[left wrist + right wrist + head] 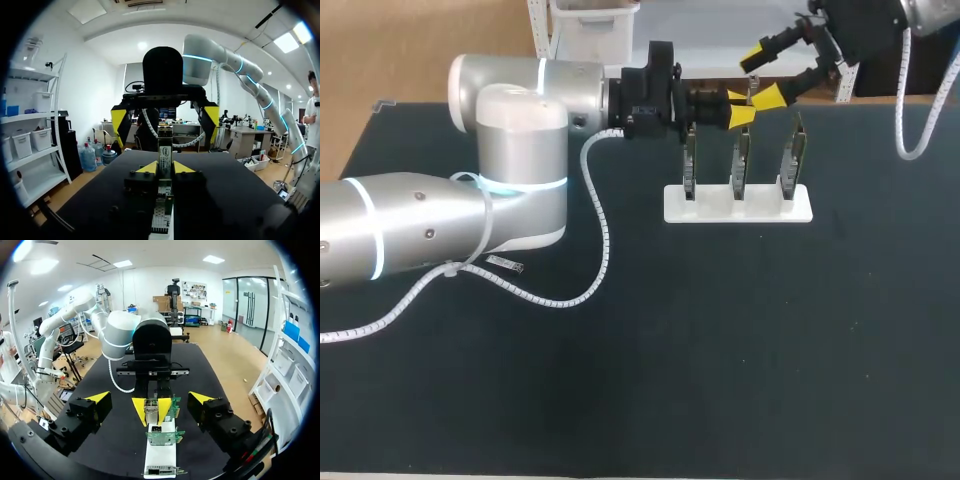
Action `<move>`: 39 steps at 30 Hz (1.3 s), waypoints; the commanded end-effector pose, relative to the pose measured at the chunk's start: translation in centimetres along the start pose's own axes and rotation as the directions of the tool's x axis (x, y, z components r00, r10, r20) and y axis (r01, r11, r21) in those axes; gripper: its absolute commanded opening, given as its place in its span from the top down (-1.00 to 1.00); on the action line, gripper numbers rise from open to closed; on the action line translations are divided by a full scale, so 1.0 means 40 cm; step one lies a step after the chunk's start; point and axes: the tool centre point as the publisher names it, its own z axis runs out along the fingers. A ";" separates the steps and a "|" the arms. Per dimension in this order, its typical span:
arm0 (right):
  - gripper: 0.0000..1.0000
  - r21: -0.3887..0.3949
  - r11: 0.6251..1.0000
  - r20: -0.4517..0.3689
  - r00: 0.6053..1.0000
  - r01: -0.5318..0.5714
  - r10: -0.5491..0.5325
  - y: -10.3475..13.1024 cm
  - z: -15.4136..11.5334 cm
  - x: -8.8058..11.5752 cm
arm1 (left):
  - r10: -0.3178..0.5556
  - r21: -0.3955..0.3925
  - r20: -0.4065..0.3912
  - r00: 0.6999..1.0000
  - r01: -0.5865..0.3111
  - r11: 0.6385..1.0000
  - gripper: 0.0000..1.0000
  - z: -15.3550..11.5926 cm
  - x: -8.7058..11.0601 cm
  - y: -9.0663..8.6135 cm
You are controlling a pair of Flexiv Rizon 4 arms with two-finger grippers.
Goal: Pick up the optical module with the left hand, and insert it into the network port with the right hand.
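1. Head view: my left hand [738,108] sits in the upper middle of the frame, above the white stand [765,206] and its three upright cards [740,160]. The stand is on the dark bench [720,350]
2. Left wrist view: that hand's yellow fingertips [147,167] are pinched from both sides on the optical module [165,150], which stands up between them with its far end free
3. My right hand [761,77], in the upper right of the head view, is spread wide and holds nothing. In the right wrist view the module sits ahead of it, roughly midway between its fingers and touching neither
4. Handling, as I judge it: a small, light, stiff metal-cased piece. Its flat sides look smooth, so it may slip or twist under a light pinch
5. I would take hold on the two flat sides of the free part beyond the left fingertips, square to the body, leaving the insertion end clear
6. The connector end and any latch are probably the fragile bits, so I would keep the fingers off them
7. I cannot pick out the network port opening on the cards
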 end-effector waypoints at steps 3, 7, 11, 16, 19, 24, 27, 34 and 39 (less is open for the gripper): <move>-1.00 -0.013 1.000 -0.001 1.000 -0.002 0.002 -0.007 0.002 -0.006 | -0.001 0.002 -0.002 1.000 0.001 1.000 1.00 0.001 0.000 0.003; -1.00 -0.008 1.000 -0.004 1.000 -0.010 0.010 -0.007 0.001 -0.004 | -0.001 0.002 -0.002 1.000 0.001 1.000 1.00 0.001 0.000 0.003; -1.00 0.000 1.000 -0.005 1.000 -0.017 0.017 -0.009 -0.001 -0.002 | -0.001 0.002 -0.002 1.000 0.001 1.000 1.00 0.001 0.000 0.003; 0.30 0.001 1.000 -0.005 1.000 -0.019 0.019 -0.011 -0.001 -0.001 | -0.001 0.002 -0.002 1.000 0.001 1.000 1.00 0.001 0.000 0.003; 1.00 0.005 1.000 -0.002 1.000 -0.021 0.021 -0.014 -0.001 0.000 | -0.001 0.002 -0.002 1.000 0.001 1.000 1.00 0.001 0.000 0.003; 1.00 0.010 1.000 0.000 1.000 -0.023 0.023 -0.016 -0.001 0.000 | -0.001 0.002 -0.002 1.000 0.001 1.000 1.00 0.001 0.000 0.003; 1.00 0.013 1.000 0.002 1.000 -0.023 0.023 -0.017 -0.001 0.000 | -0.001 0.002 -0.002 1.000 0.001 1.000 1.00 0.001 0.000 0.003; 1.00 0.010 1.000 -0.001 1.000 -0.022 0.022 -0.016 0.000 0.001 | -0.001 0.002 -0.002 1.000 0.001 1.000 1.00 0.001 0.000 0.003; 1.00 0.012 1.000 -0.004 1.000 -0.021 0.021 -0.016 -0.001 0.001 | -0.001 0.002 -0.002 1.000 0.001 1.000 1.00 0.001 0.000 0.003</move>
